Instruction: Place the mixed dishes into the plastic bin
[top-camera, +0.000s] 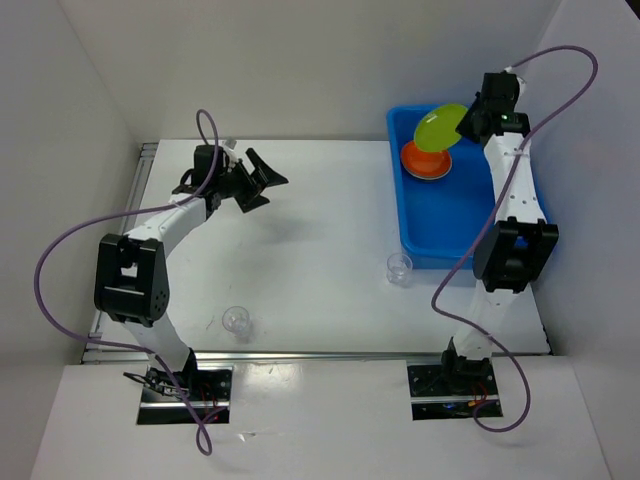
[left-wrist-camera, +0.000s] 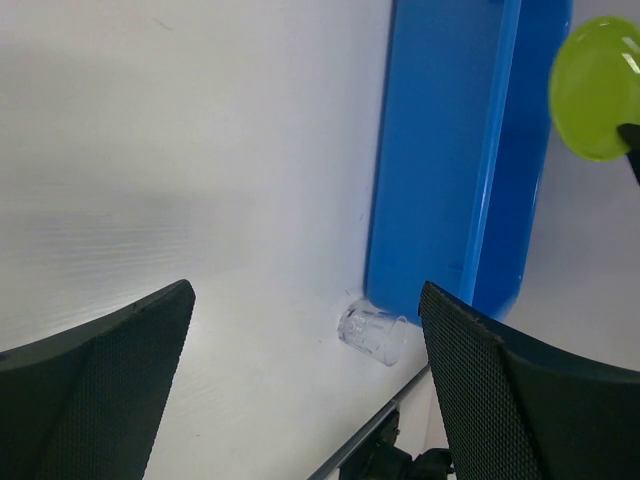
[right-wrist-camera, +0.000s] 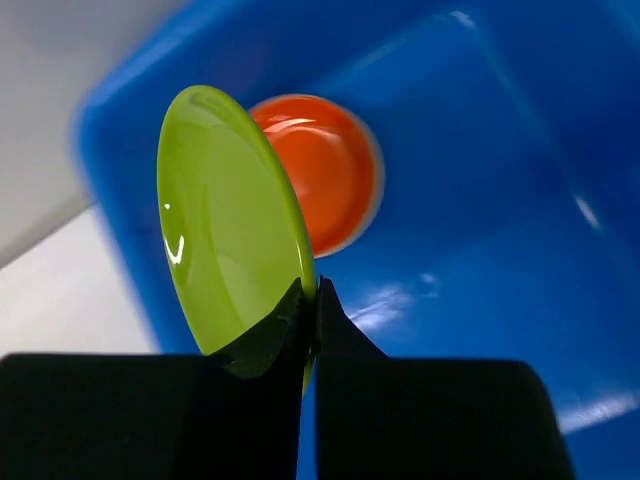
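My right gripper (top-camera: 462, 128) is shut on the rim of the lime green plate (top-camera: 439, 128) and holds it tilted above the blue plastic bin (top-camera: 470, 225); in the right wrist view the plate (right-wrist-camera: 225, 220) stands on edge between my fingers. The orange plate (top-camera: 424, 160) lies in the bin's far left corner, also seen in the right wrist view (right-wrist-camera: 320, 170). My left gripper (top-camera: 262, 180) is open and empty over the far left of the table. One clear cup (top-camera: 400, 268) stands by the bin's near left corner; another (top-camera: 237, 321) stands near the front. The beige and black plates are out of view.
White walls enclose the table on three sides. In the left wrist view the bin wall (left-wrist-camera: 440, 170) and the clear cup (left-wrist-camera: 373, 331) lie ahead between my open fingers. A metal rail (top-camera: 300, 355) runs along the table's near edge.
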